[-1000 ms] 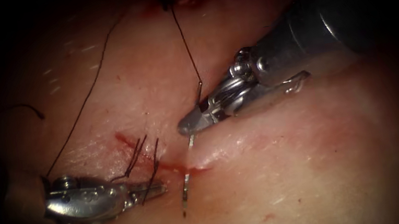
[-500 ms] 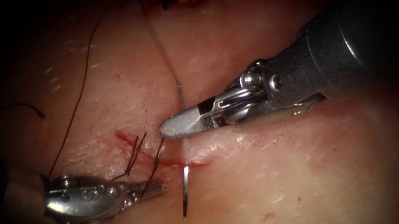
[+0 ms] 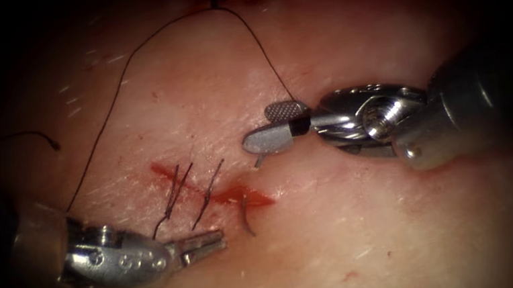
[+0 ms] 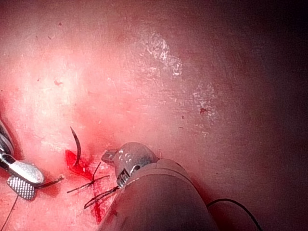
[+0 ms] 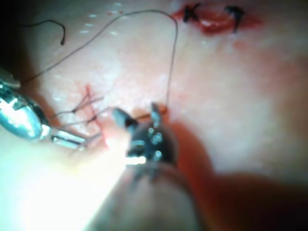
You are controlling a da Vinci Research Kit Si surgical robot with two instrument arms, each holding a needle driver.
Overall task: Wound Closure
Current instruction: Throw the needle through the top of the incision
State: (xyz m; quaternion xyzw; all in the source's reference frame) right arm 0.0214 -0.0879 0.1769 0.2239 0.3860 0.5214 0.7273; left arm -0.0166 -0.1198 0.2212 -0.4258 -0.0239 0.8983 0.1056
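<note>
**Needle in tissue, both tools free of it**

The right tool stood with its jaws apart and held nothing. One second before, its jaws had been closed at the needle's rear end; since then they had released it and the tool had shifted right and upward. The thread ran from just beside the upper jaw up to an older stitch, then down in a long arc toward the left tool's shaft.

The needle sat in the tissue below and to the left of the right tool's jaws, at the right end of the cut. Its dark curved tip section stood out of the surface, while a short part showed just under the lower jaw.

The left tool lay left of the needle, jaws nearly closed, holding nothing. Cut thread ends crossed the cut just above its tip.
</note>
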